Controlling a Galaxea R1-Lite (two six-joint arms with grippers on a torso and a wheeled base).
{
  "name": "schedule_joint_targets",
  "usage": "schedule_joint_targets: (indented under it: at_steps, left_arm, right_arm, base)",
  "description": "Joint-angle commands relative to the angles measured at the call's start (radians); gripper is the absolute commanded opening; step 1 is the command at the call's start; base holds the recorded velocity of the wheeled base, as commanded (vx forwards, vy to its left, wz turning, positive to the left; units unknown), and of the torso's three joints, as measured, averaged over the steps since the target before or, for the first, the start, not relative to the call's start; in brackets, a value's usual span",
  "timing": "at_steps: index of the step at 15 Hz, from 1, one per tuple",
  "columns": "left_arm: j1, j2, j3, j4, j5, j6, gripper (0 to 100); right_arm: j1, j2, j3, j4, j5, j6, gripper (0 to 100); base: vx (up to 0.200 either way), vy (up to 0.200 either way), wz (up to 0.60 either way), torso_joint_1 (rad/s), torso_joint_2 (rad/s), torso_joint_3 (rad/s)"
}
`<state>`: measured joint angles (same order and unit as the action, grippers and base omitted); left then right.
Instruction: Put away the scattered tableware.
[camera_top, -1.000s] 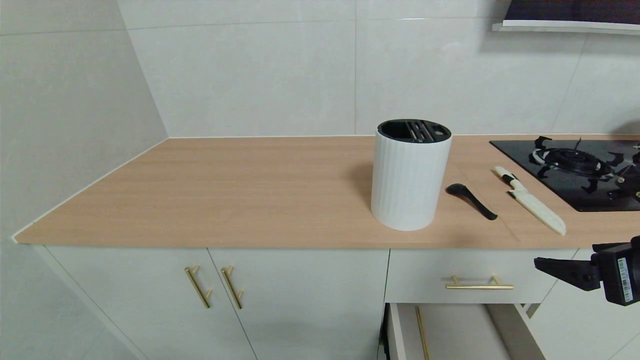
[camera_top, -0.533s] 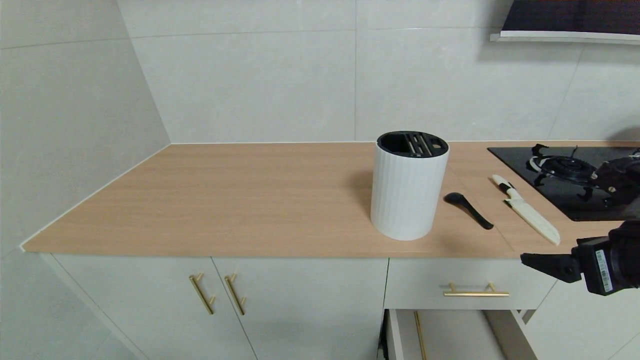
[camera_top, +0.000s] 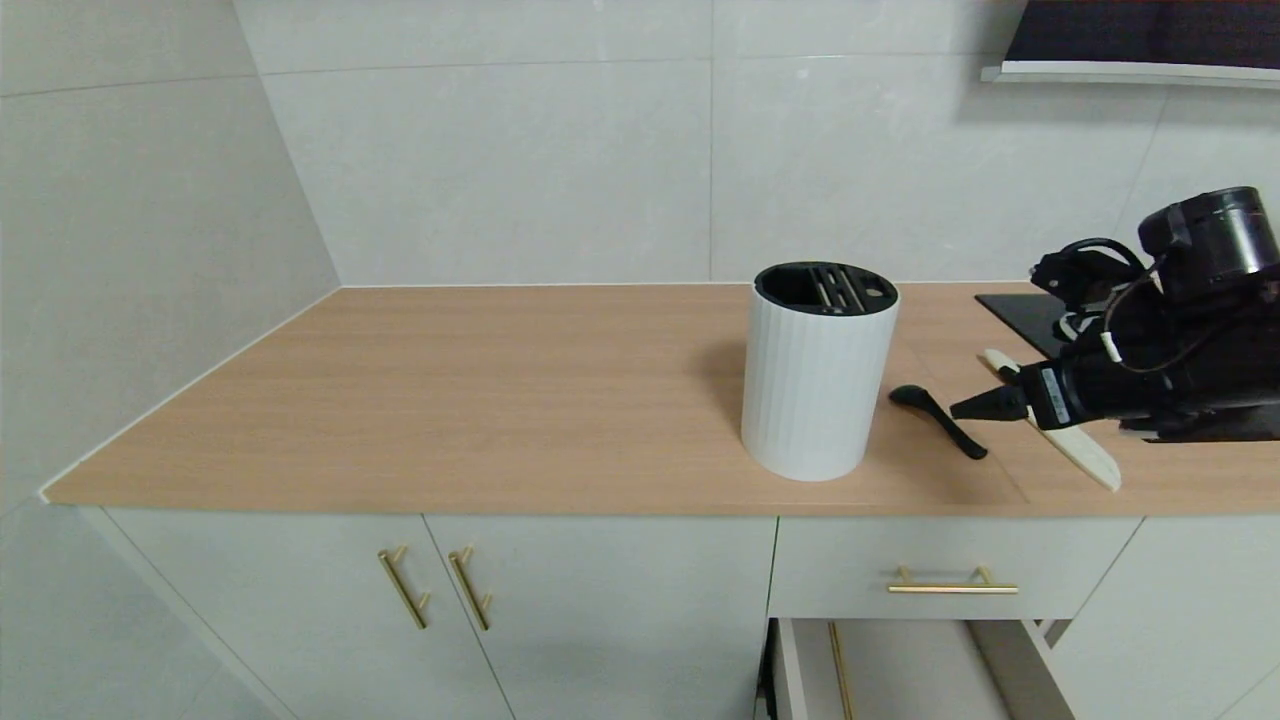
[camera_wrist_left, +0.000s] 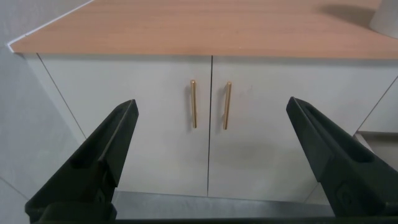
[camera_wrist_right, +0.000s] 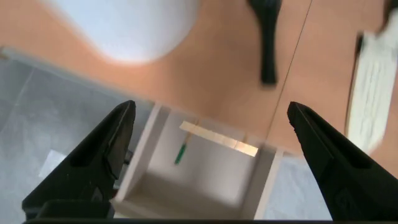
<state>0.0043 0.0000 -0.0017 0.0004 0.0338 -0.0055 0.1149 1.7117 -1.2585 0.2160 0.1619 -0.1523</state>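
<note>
1. Since 0.5 s ago the right gripper (camera_top: 975, 408) has moved roughly level from near the counter's front edge to a position over the counter. The head camera and the tableware are unchanged over that interval.
2. The right gripper's tip hangs just beside the handle end of the black spoon (camera_top: 935, 405), and its arm crosses over the knife (camera_top: 1085, 455). In the right wrist view its 2 fingers stand wide apart with nothing between them. This probably prepares them to straddle a handle.
3. The spoon lies flat on the counter, its bowl near the base of the white ribbed holder (camera_top: 818, 385) and its handle pointing toward the counter's front edge.
4. The knife, cream-bladed, lies flat between the spoon and the hob (camera_top: 1025, 310), well apart from the holder. Its middle is hidden by the arm.
5. The holder stands upright with a black slotted top. The slots and the open compartment suggest it is the destination for both pieces, though neither is stored yet.
6. The left gripper (camera_wrist_left: 211, 102) sits low, facing the cabinet doors (camera_wrist_left: 149, 143) under the counter. Its fingers are spread and empty, and it is apparently parked out of the working arm's way.
7. A lower drawer (camera_top: 920, 670) stands open beneath the counter.
</note>
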Motion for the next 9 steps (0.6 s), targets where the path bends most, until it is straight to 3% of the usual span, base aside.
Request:
schedule_joint_targets:
  at_steps: [1, 9]
  left_arm:
    - [0.000, 0.000, -0.001, 0.001, 0.001, -0.001, 100]
    - [0.000, 0.000, 0.000, 0.000, 0.001, -0.001, 100]
  right_arm:
    - [-0.081, 0.227, -0.159, 0.003, 0.027, -0.042, 100]
    - [-0.075, 0.385, -0.222, -0.023, 0.027, -0.059, 100]
  base:
    - [0.000, 0.000, 0.00, 0.000, 0.00, 0.000]
    - [0.000, 0.000, 0.00, 0.000, 0.00, 0.000]
